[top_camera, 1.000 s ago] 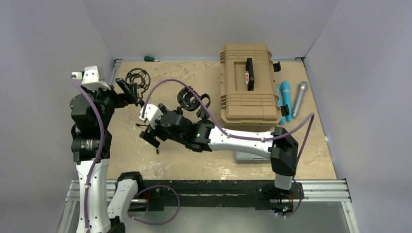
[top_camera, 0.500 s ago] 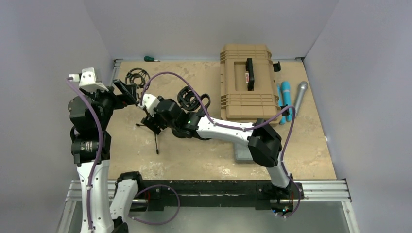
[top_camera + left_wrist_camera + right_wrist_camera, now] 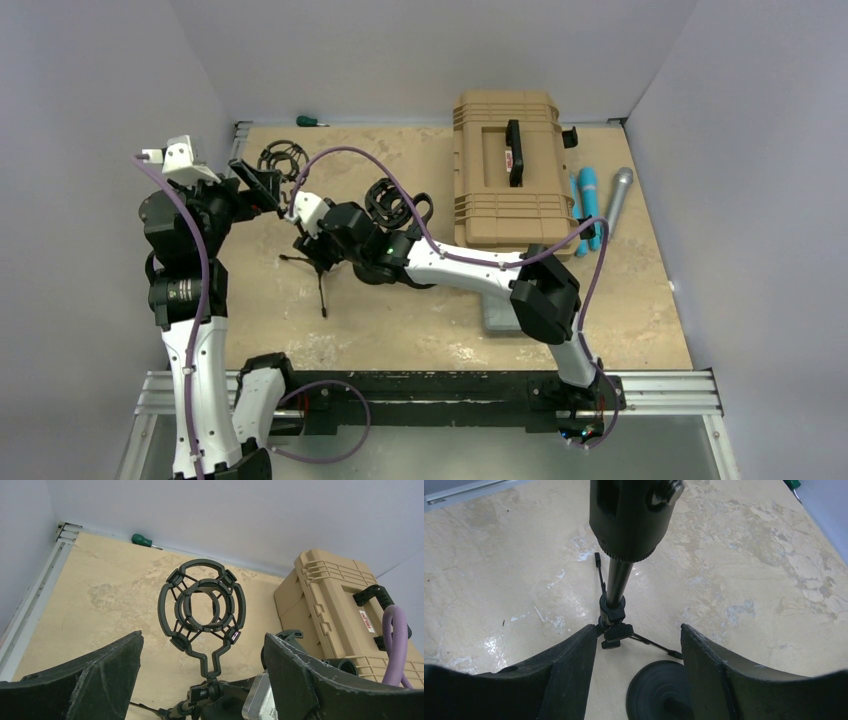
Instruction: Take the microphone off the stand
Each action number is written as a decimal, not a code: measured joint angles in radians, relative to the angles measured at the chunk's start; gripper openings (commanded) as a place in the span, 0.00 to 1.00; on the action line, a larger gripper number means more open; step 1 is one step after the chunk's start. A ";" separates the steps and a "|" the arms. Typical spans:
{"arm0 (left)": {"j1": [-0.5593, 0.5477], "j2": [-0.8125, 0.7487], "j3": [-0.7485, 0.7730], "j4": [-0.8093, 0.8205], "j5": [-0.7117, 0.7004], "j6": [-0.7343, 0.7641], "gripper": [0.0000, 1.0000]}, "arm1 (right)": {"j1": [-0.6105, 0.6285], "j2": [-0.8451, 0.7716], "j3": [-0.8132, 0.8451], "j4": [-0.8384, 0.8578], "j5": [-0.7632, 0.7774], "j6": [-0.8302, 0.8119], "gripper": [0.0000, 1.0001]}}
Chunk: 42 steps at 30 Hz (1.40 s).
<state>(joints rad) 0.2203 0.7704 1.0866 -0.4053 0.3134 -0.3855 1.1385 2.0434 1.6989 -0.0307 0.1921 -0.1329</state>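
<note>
A black tripod stand (image 3: 322,285) carries an empty black shock-mount ring (image 3: 283,160); the ring also shows in the left wrist view (image 3: 202,612). No microphone sits in it. A silver microphone (image 3: 615,200) and a blue microphone (image 3: 590,203) lie on the table right of the tan case. My left gripper (image 3: 262,186) is open, its jaws wide either side of the ring's stem (image 3: 202,680). My right gripper (image 3: 312,250) is closing, with the stand's pole (image 3: 616,587) and tripod hub just ahead of its jaws (image 3: 639,675).
A second shock mount (image 3: 396,205) stands on a round black base (image 3: 664,690) beside the right gripper. A tan hard case (image 3: 505,180) fills the back middle. A green-handled screwdriver (image 3: 308,121) lies at the back wall.
My right arm swung left and forward, bringing its gripper to the tripod stand's pole. My left gripper shifted slightly toward the back; it stays open, while the right one is closing.
</note>
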 measured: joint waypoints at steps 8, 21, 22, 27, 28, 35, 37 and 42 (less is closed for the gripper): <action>0.001 0.001 0.000 0.001 0.005 0.000 0.88 | 0.000 0.031 0.000 0.013 -0.005 -0.004 0.49; 0.001 0.002 -0.003 0.001 0.005 0.000 0.87 | 0.000 0.059 0.000 0.008 -0.026 -0.011 0.11; 0.001 0.002 -0.003 0.001 0.005 0.000 0.87 | 0.000 0.059 0.000 0.008 -0.025 -0.013 0.07; 0.001 0.001 -0.004 0.001 0.005 0.000 0.87 | 0.015 0.059 -0.008 0.018 0.033 -0.042 0.00; 0.001 0.001 -0.005 0.000 0.005 0.000 0.87 | 0.022 0.059 -0.017 0.033 0.064 -0.054 0.00; 0.002 -0.001 -0.005 0.000 -0.003 0.000 0.87 | 0.101 0.063 -0.117 0.211 0.418 -0.242 0.00; 0.002 -0.002 -0.005 0.000 -0.003 0.000 0.87 | 0.126 0.072 -0.158 0.304 0.521 -0.333 0.00; 0.002 -0.004 -0.005 0.000 -0.007 0.000 0.87 | 0.154 0.118 -0.181 0.454 0.656 -0.505 0.00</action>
<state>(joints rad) 0.2218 0.7662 1.0817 -0.4049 0.3061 -0.3851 1.2926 2.1616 1.5181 0.4236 0.8478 -0.6384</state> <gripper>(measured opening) 0.876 0.198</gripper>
